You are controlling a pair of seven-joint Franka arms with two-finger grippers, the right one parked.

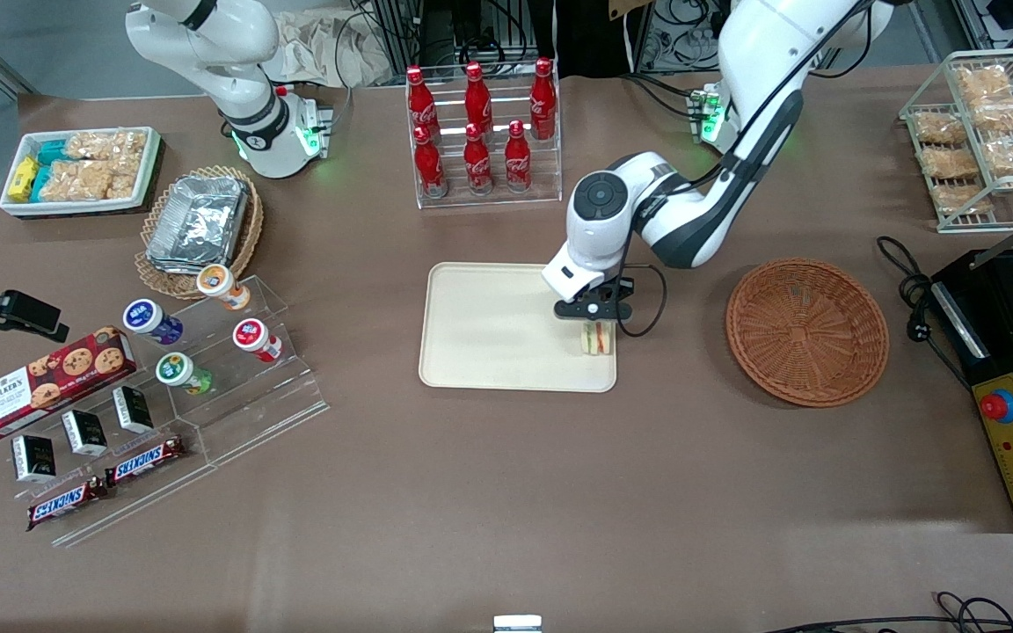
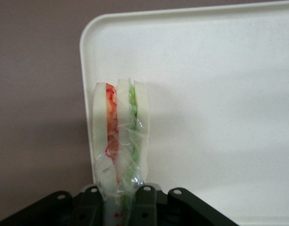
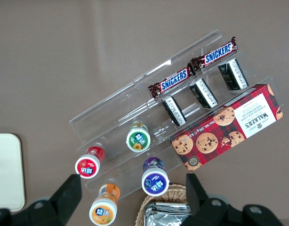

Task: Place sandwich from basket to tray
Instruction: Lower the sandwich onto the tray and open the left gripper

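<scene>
With the sandwich already over the tray, we judge this the placing step, near done. The gripper hangs right above the tray's edge nearest the basket, and it is clenched on the sandwich: in the wrist view the fingers pinch the wrapped wedge by one end, the bread slices standing on edge with the red and green filling between them. The sandwich hangs straight below the claw, close to the tray rim; we can't tell whether it touches the tray floor yet. Next move as we read it: lower the last bit if needed, let go, lift straight up so the wedge isn't dragged. Risk: it sits so near the rim it could tip onto the table.

Containers: the basket, off to the side of the claw and apart from the tray, shows nothing inside. The tray holds nothing but the sandwich end of things; the rest of its surface is bare.
</scene>
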